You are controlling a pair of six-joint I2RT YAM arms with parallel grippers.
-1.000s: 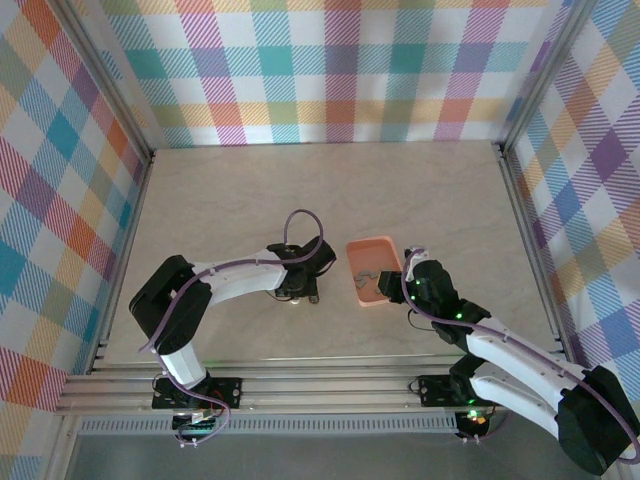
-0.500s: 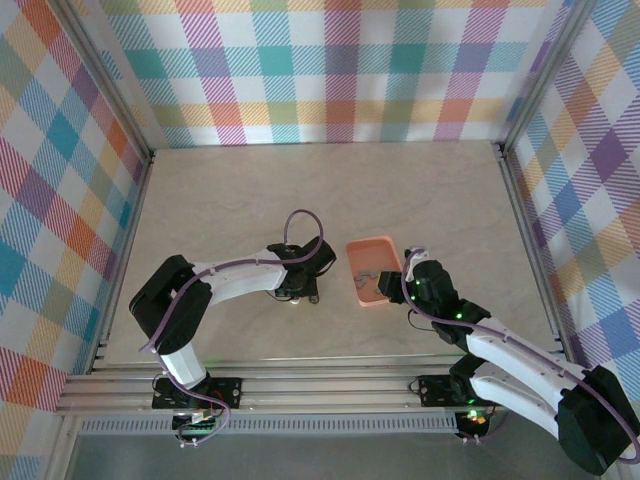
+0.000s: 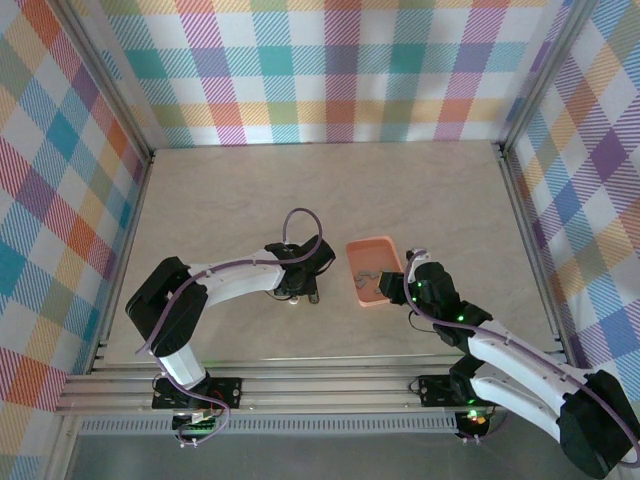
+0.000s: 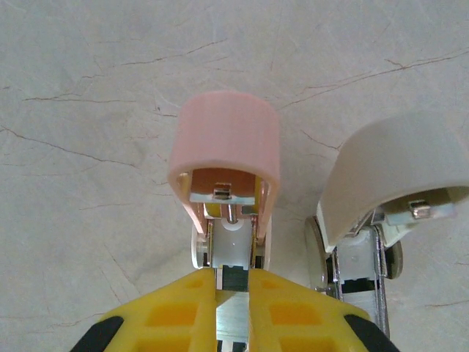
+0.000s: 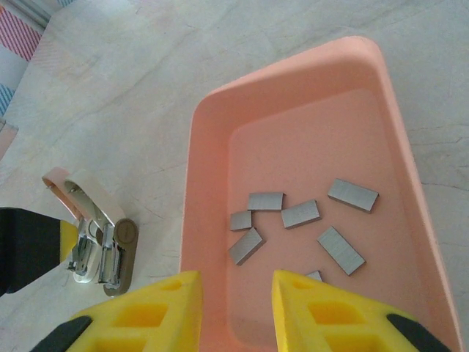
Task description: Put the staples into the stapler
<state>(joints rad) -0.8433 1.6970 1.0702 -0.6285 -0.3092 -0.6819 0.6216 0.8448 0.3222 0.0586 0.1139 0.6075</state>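
Pick-up step: right fingers, half-spread and empty, hang over the tray holding the staples, so next comes a dip onto one strip (left fingers pinch the pink stapler, just beside the open stapler on the desk).

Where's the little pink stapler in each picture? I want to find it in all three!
Top external: the pink stapler is a tiny speck at the left arm's tip, just left of the orange tray.
Left wrist: it is in the centre with its lid up, and the white stapler is to its right.
Right wrist: it is at the lower left, left of the tray.
Shared landmark: the left gripper, shut on its end.
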